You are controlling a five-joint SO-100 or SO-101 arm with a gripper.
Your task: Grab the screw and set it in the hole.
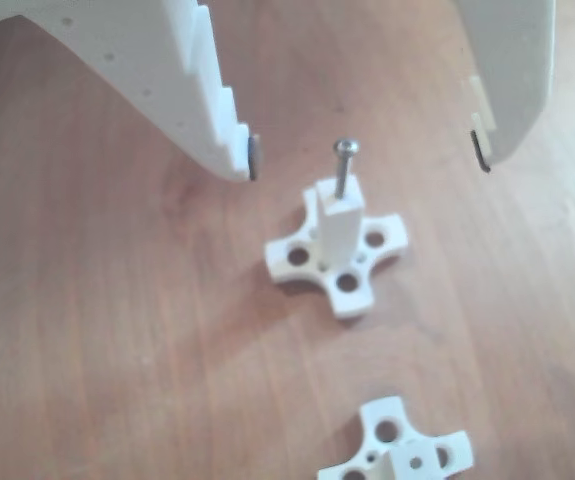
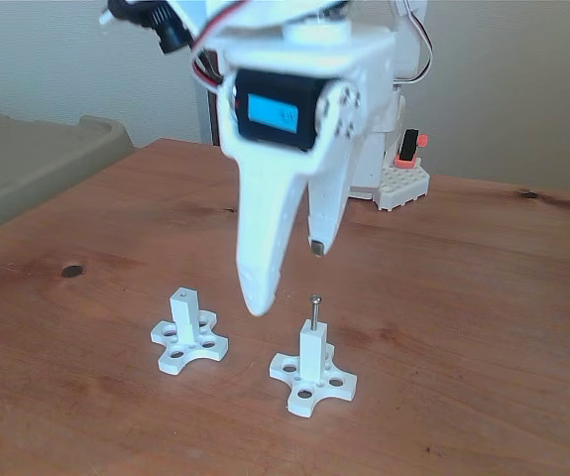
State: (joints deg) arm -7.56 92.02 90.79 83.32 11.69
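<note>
The dark grey screw (image 1: 345, 168) stands upright with its lower end in the hole at the top of a square white post (image 1: 335, 235) on a cross-shaped base (image 1: 297, 255). Its round head and upper shank stick out above the post. My gripper (image 1: 367, 155) is open, its white fingers (image 1: 232, 150) spread wide to either side of the screw and not touching it. In the fixed view the gripper (image 2: 287, 276) hangs just above and to the left of the screw (image 2: 315, 309) and post (image 2: 312, 352).
A second white post on a cross base (image 2: 187, 337) stands left of the first, and its top hole (image 1: 414, 462) holds nothing. A beige bin (image 2: 37, 149) sits off the wooden table's left edge. The arm's base block (image 2: 400, 183) stands at the back.
</note>
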